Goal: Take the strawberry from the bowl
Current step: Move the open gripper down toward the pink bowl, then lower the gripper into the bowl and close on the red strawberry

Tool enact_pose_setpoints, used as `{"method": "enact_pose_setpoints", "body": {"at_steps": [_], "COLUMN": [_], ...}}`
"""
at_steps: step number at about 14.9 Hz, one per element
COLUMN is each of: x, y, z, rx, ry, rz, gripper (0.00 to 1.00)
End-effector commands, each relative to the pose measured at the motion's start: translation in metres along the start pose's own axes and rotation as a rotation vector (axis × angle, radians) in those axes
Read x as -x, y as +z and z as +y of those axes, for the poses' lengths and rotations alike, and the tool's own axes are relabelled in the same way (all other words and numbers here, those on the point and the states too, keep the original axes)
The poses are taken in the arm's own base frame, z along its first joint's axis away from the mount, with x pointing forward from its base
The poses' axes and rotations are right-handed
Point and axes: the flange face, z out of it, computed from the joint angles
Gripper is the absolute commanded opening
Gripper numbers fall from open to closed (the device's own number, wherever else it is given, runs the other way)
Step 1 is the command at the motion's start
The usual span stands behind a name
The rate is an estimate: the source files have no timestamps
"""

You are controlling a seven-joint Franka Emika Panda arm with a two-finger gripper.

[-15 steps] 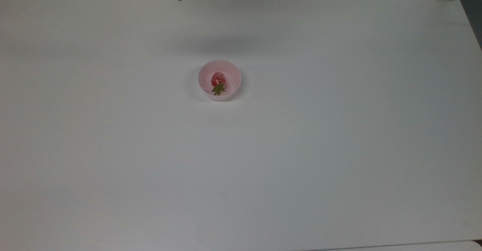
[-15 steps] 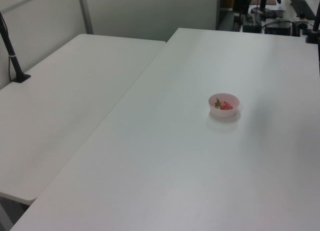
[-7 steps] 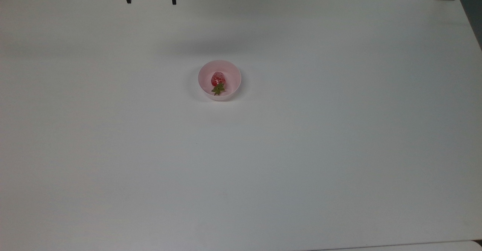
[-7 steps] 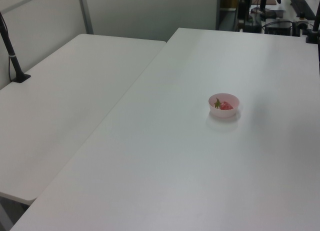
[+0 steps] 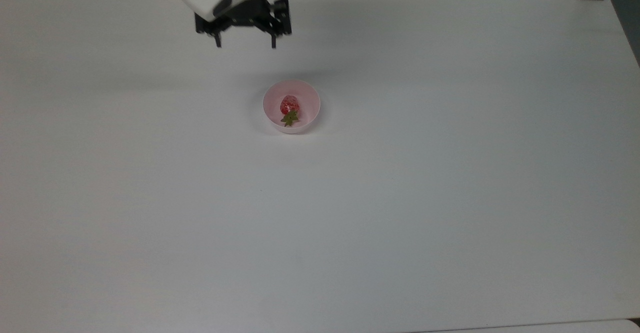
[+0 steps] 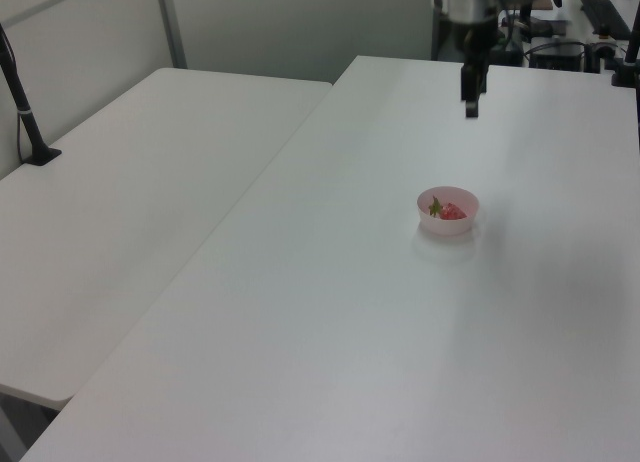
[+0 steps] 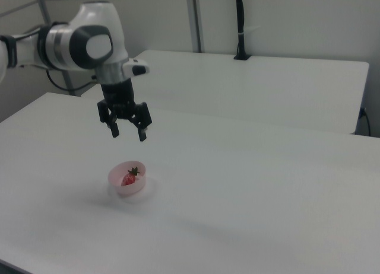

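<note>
Claw (image 5: 245, 44) advanced, spread above bowl (image 5: 307, 99).

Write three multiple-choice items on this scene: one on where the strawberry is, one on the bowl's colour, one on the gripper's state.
1. Where is the strawberry?
A. In the bowl
B. On the bare table
C. Between the fingers

2. What colour is the bowl?
A. Blue
B. Pale pink
C. Green

3. What state is the gripper in?
A. Shut on the strawberry
B. Shut, empty
C. Open, empty

Answers: 1 A, the fruit lies inside the bowl's walls. 2 B, its rim and walls look pale pink. 3 C, in the top view the fingers stand apart with nothing between them, hanging above the table.
</note>
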Motion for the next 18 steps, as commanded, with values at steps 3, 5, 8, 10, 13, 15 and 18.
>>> {"method": "enact_pose_setpoints", "body": {"at_steps": [3, 5, 8, 10, 13, 15, 18], "x": [-0.029, -0.035, -0.042, -0.047, -0.048, -0.048, -0.045], "y": [0.072, 0.09, 0.107, 0.122, 0.137, 0.145, 0.16], "z": [-0.055, -0.06, -0.073, -0.072, -0.075, -0.075, -0.076], "rx": [-0.003, -0.006, -0.017, -0.021, -0.032, -0.032, -0.036], "ry": [0.033, 0.028, 0.02, 0.026, 0.039, 0.039, 0.041], "rz": [-0.038, -0.055, -0.039, -0.047, -0.073, -0.086, -0.078], "gripper": [0.81, 0.81, 0.82, 0.81, 0.77, 0.77, 0.77]}}
